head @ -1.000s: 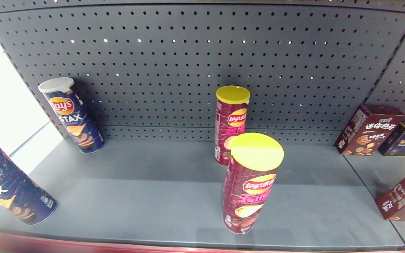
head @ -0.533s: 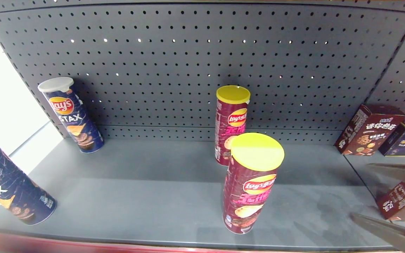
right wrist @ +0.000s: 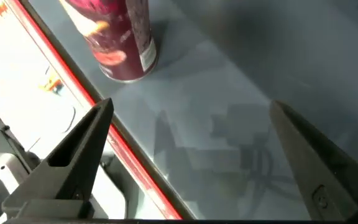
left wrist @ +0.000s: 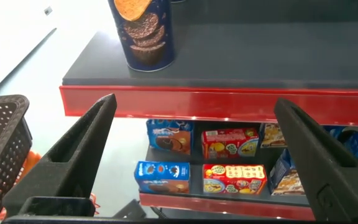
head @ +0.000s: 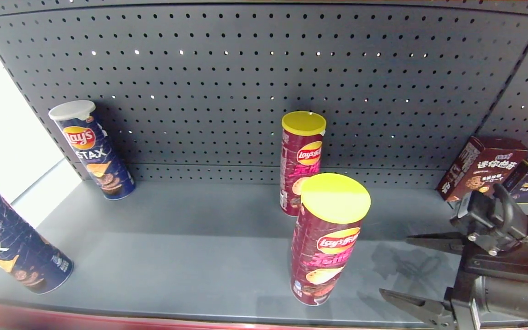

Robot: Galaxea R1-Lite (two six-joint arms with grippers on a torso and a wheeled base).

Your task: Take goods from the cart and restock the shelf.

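Grey shelf (head: 190, 256) carries blue chip cans (head: 92, 149), maroon chip cans (head: 326, 238), boxes (head: 481, 167).

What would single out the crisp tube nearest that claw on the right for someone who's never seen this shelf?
On the grey shelf, near the middle, the front maroon tube stands upright by the red front edge, with a yellow lid on top. Its twin, the rear maroon tube, stands farther back by the pegboard, and the blue tubes at left have pale lids.

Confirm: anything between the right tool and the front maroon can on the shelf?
Nothing visible. The right tool is open and empty, on the robot's right of the front maroon can, with just bare shelf between them.
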